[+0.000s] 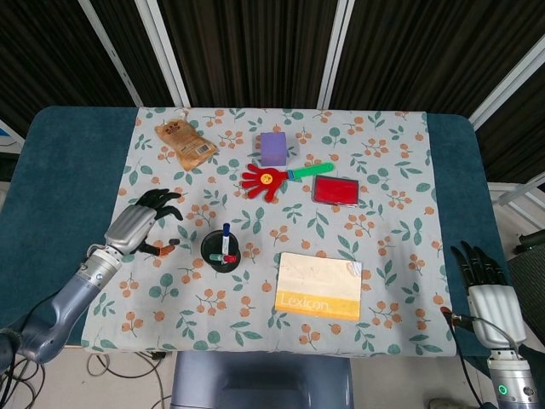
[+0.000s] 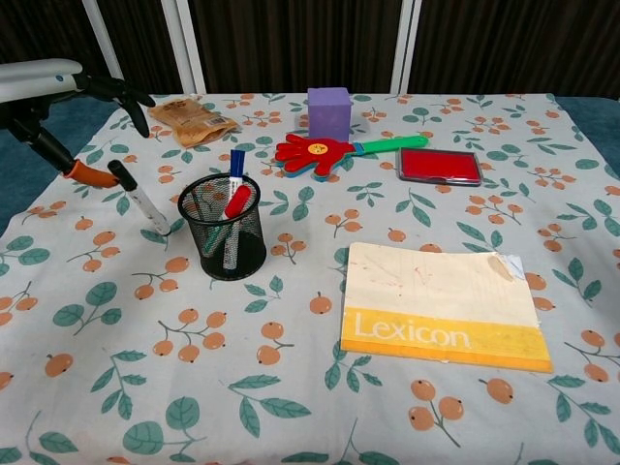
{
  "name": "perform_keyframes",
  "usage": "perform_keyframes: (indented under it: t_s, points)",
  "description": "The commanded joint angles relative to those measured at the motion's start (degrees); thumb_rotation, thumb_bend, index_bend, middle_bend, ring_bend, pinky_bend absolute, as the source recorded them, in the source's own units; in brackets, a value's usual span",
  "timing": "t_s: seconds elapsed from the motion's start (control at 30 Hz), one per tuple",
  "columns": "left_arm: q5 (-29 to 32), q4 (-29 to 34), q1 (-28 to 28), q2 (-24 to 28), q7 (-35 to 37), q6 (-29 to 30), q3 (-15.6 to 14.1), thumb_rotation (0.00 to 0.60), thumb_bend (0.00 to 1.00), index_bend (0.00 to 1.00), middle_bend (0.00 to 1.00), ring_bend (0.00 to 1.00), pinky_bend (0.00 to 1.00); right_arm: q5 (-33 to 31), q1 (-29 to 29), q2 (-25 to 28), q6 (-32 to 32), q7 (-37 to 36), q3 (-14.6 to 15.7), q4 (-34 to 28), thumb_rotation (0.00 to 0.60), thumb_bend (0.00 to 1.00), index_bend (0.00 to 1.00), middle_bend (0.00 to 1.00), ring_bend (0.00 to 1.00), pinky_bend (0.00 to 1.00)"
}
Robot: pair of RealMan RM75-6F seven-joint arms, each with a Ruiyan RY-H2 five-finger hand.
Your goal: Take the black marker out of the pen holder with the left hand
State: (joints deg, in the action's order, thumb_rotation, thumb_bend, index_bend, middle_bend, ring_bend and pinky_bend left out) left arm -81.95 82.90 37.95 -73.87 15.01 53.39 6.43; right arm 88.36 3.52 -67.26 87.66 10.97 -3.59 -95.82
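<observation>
The black mesh pen holder stands left of centre on the floral cloth, with a blue and a red marker still in it. The black marker, white-bodied with a black cap, is outside the holder, just to its left. It leans steeply with its lower end on the cloth. My left hand hovers over it and pinches its cap end at the orange thumb tip, with the other fingers spread. In the head view the marker is hard to make out. My right hand hangs by the table's right front corner with its fingers apart and nothing in it.
A snack packet lies at the back left. A purple block, a red hand-shaped clapper and a red stamp pad lie behind the holder. A Lexicon book lies to the holder's right.
</observation>
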Motion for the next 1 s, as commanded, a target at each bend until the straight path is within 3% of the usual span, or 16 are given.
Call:
perform_keyframes:
  t_s: [0.03,0.2,0.33,0.47,0.73,1.0]
  points:
    - [-0.5,2.2,-0.7,2.1,-2.9,0.9,-0.9,0.6,0.11,0.3,0.08,0.0,0.0,0.1,0.0,0.0,0.0,0.0,0.0,0.0,0.6,0.03,0.01,0.0,0.0,0.15]
    - [0.1,7.1,-3.8,6.4,-8.3,5.1,-1.8,0.6,0.09,0.28,0.08,0.0,0.0,0.2,0.0,0.0,0.0,0.0,0.1,-0.1,0.6,0.03,0.01,0.0,0.0,0.15]
    - [-0.6,9.7,-8.1,8.6,-13.5,11.9,-3.0,0.6,0.09,0.27,0.08,0.0,0.0,0.2,0.0,0.0,0.0,0.2,0.1,-0.1,0.6,0.03,0.01,0.0,0.0,0.15]
    - [-1.7,10.7,-13.3,10.1,-14.3,18.6,-5.0,0.6,0.09,0.27,0.08,0.0,0.0,0.2,0.1,-0.2,-0.3,0.4,0.2,-0.1,0.6,0.03,0.01,0.0,0.0,0.15]
    - [0.5,4.5,-21.3,8.2,-16.7,25.7,-7.4,0.6,0.09,0.27,0.08,0.0,0.0,0.3,0.1,-0.3,-0.2,0.7,0.3,-0.2,0.6,0.03,0.01,0.0,0.0,0.15]
    - [-0.1,0.3,-25.9,6.2,-12.7,31.2,-7.1,0.6,0.09,0.27,0.07,0.0,0.0,0.3,0.1,-0.2,-0.1,0.2,0.1,-0.1,0.6,0.03,0.01,0.0,0.0,0.15]
